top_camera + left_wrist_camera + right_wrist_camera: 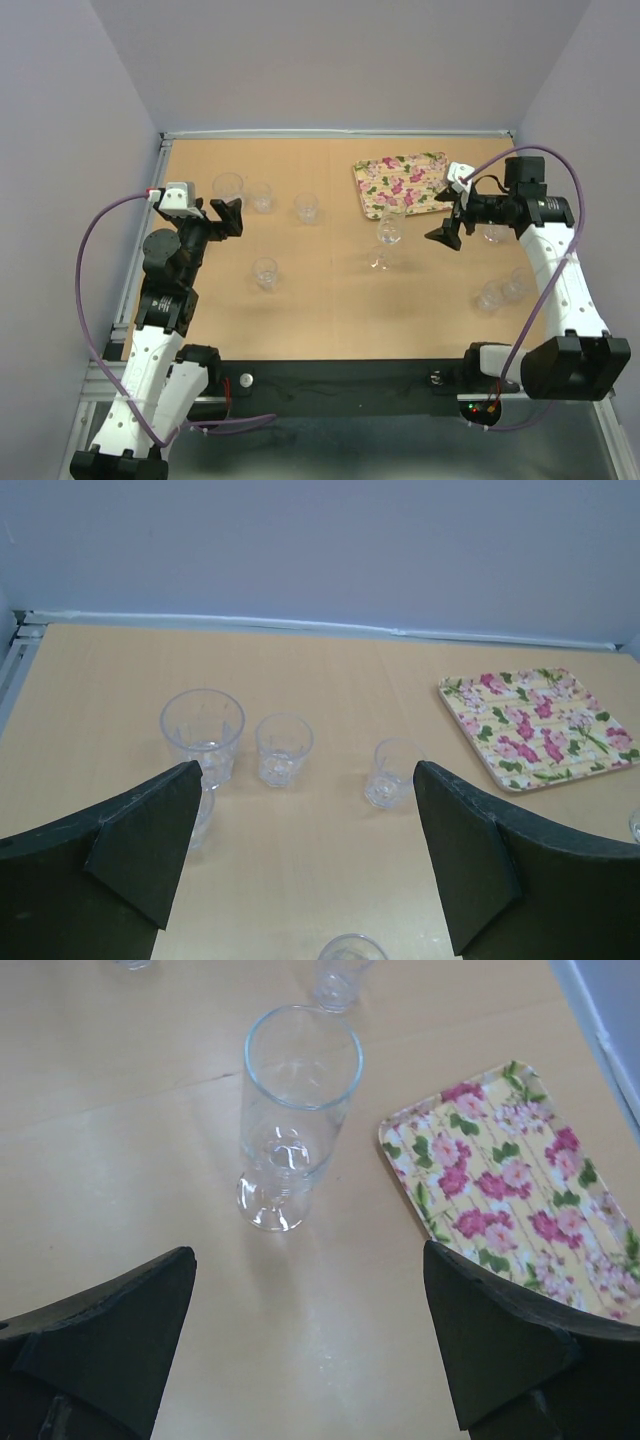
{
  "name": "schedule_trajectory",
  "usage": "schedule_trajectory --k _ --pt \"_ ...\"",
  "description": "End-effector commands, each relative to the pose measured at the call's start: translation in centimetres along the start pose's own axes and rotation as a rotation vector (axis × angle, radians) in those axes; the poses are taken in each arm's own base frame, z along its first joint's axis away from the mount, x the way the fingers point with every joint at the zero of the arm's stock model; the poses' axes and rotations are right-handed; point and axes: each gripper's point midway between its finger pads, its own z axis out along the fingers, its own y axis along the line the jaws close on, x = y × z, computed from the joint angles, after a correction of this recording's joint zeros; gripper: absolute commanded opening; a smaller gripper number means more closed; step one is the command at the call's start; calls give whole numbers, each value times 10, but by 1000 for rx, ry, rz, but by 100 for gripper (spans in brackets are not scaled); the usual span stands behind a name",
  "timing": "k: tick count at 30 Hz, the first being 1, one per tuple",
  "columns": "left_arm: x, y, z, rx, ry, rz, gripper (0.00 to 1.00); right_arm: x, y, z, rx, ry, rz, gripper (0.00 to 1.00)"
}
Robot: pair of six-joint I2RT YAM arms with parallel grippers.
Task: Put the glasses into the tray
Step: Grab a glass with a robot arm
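Eight, perhaps nine, clear glasses (265, 272) loose on the tabletop (330, 320); hard to count for certain from overhead, clear walls against pale wood. None in the floral tray (400, 183) yet.

On the right gripper (305, 1345): spread to full width, empty, hanging above the wood. Dead ahead, centred on the gap and clear of both fingers (500, 1350), a footed stem glass (295, 1110), upright. Ahead and to the right, the floral tray, near the glass's foot but not touching. Farther ahead, the base of another tumbler (335, 980).

On the left gripper (310, 865): likewise spread wide and holding nothing. Ahead and a little left, a large tumbler (203, 730); beside it, nearly dead ahead, a smaller tumbler (284, 748); ahead-right, a third small glass (388, 772); well off to the right, the floral tray.

Handling, by judgement: light, rigid, brittle, slick against hard fingers. Probably quick to topple, the footed stem glass above all, given a narrow foot under a tall bowl. Best to take it across the bowl at mid-height, not at the rim or the stem; close gently, lift straight up, carry low, set down flat on the floral tray. For the tumblers, grip across the body, below the rim.
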Motion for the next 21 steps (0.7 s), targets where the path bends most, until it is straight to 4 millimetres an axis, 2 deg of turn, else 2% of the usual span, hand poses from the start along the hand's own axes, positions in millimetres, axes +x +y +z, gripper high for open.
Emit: schedule_trajectory --k 1,6,11,21 --pt "-18 -11 -2 51 -73 4 99 -27 22 1 -154 -139 -122 100" --pt "-19 -13 -2 65 -78 0 99 -18 14 16 -207 -142 -67 100" --pt "-18 -13 -2 62 -77 -1 99 -23 6 26 -234 -153 -55 100" --pt "-19 -14 -2 65 -81 -1 99 -33 20 57 -329 -137 -31 100"
